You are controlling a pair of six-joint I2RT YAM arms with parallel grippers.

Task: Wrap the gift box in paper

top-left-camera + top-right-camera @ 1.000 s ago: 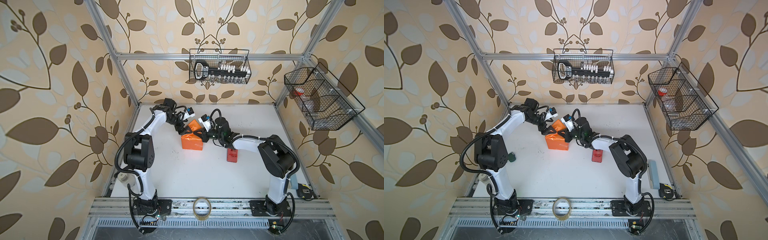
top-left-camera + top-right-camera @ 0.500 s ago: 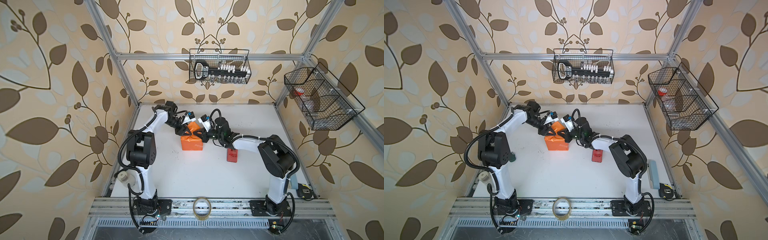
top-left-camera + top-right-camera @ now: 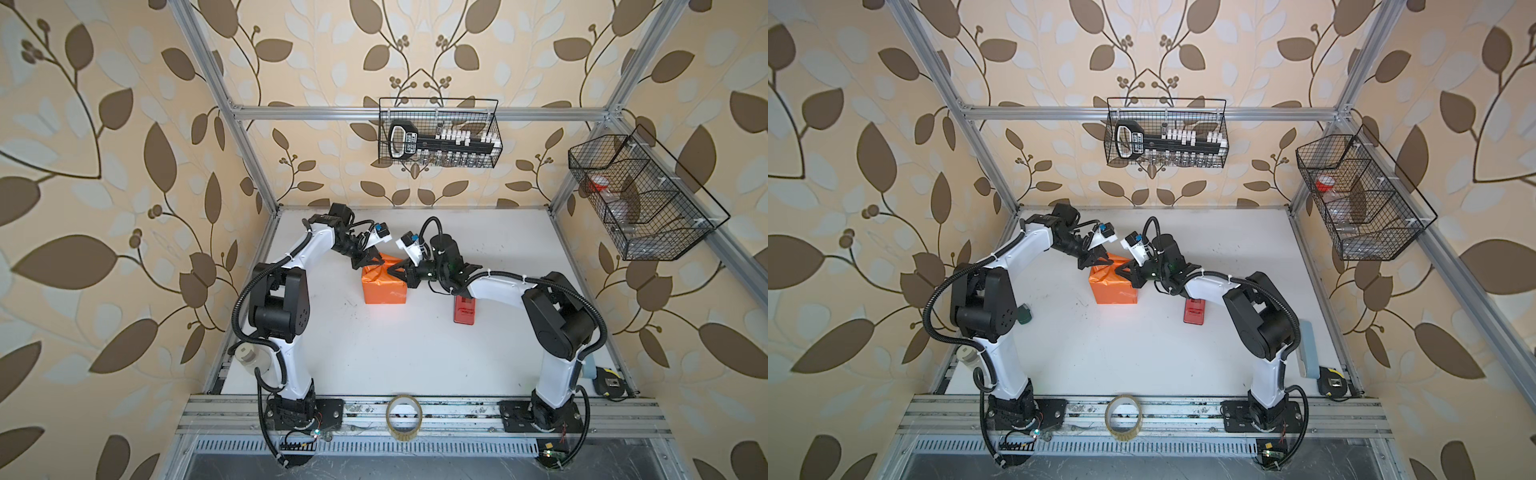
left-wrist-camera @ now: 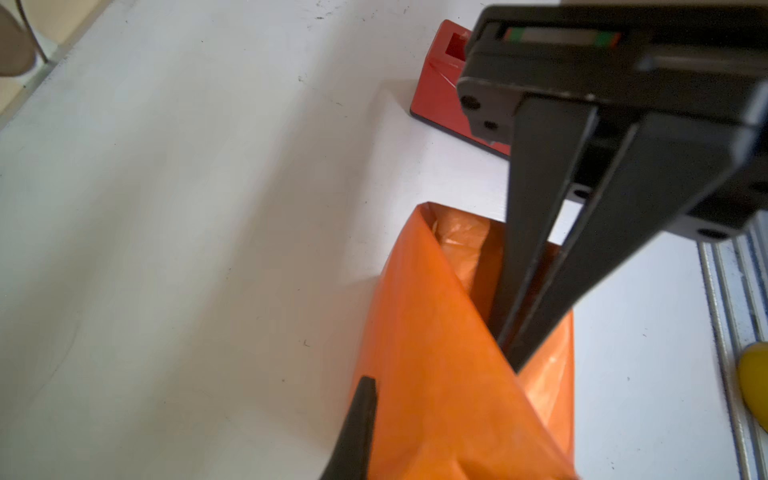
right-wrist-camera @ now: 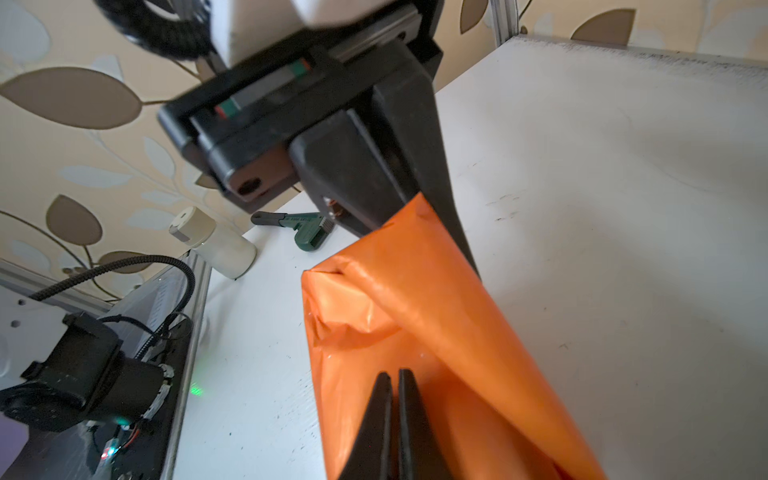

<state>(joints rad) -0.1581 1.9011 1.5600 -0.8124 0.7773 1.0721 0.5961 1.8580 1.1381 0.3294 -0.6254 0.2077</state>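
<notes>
The left gripper (image 3: 371, 262) is clamped on a raised flap of the paper (image 3: 384, 291). The right gripper (image 3: 392, 271), jaws together, presses into the fold beside it. The paper hides the gift box, mid-frame on the counter (image 3: 415, 353) in both top views. Best to pull the flap taut and crease it low without tearing.

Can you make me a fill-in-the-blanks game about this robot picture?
1. The paper on the table is coloured ____.
2. The tape dispenser on the table is coloured ____.
3. The left end effector is shut on a flap of the ____.
4. The number of wire baskets hanging up by the walls is ____.

Missing words: orange; red; paper; two.
</notes>
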